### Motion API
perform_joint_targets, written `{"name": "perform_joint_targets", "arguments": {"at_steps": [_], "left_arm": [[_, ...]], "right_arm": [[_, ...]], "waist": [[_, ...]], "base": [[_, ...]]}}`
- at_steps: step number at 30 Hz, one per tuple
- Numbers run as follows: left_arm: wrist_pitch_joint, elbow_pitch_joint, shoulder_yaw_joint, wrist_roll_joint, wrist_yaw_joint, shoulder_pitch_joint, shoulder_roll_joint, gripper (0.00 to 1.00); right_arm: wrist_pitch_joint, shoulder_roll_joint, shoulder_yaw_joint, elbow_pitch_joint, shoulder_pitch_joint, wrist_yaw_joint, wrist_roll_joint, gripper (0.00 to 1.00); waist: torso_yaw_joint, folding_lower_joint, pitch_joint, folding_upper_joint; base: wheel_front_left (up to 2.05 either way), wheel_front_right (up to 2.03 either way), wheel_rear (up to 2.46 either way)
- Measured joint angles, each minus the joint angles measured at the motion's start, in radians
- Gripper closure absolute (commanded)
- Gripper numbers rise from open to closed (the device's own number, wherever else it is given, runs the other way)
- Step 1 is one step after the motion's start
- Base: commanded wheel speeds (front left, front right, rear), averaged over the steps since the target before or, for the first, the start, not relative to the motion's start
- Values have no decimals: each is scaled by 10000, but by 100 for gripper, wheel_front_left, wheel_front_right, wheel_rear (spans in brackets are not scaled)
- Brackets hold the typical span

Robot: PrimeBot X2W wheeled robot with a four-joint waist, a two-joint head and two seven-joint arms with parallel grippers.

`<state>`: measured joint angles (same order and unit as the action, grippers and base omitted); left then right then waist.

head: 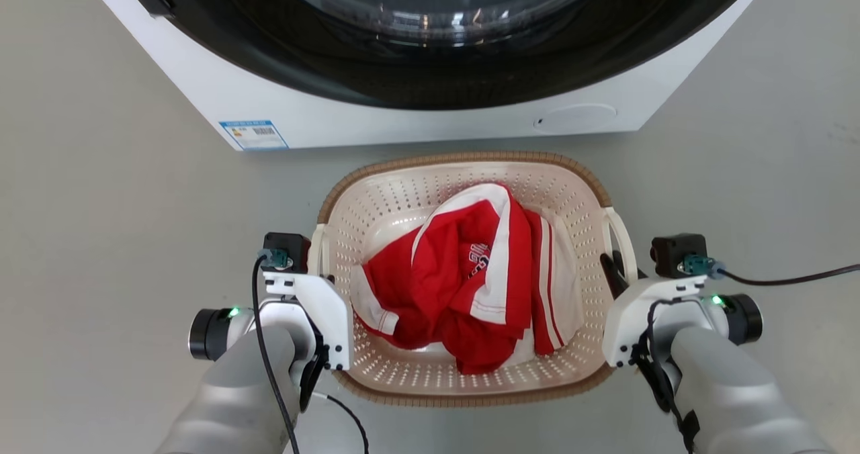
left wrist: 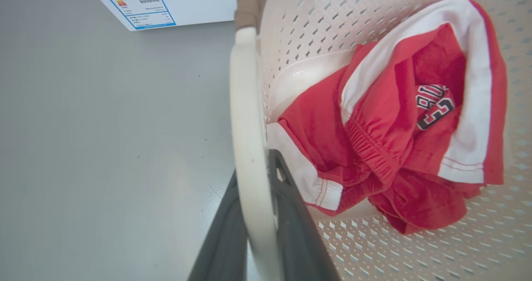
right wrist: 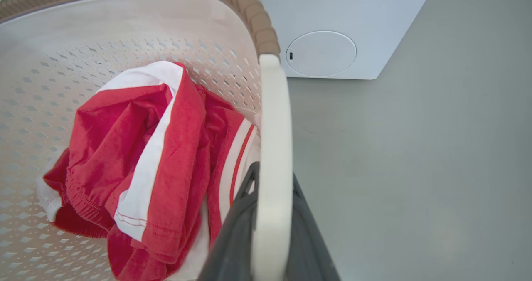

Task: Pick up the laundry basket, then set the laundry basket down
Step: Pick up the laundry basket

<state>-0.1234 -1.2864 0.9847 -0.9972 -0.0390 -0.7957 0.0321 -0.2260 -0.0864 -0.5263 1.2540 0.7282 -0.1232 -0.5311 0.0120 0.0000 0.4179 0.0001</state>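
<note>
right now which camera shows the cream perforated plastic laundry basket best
Head view: the cream perforated plastic laundry basket shows nearly whole, brown rim included. Left wrist view gives its left handle and inner wall; right wrist view its right handle and rim corner.

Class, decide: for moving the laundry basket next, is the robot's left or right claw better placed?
Neither beats the other. The left claw is shut on the left handle, the right claw on the right handle, so the laundry basket probably needs both.
</note>
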Motion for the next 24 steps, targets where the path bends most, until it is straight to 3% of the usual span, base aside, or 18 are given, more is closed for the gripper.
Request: {"name": "perform_joint_targets", "arguments": {"at_steps": [24], "left_arm": [[1910, -107, 441, -159, 665, 1405, 132, 100]], "right_arm": [[2130, 138, -1586, -148, -1194, 12, -1237, 100]], "waist": [[-119, -1, -2577, 0]], "base": [[0, 0, 0]]}}
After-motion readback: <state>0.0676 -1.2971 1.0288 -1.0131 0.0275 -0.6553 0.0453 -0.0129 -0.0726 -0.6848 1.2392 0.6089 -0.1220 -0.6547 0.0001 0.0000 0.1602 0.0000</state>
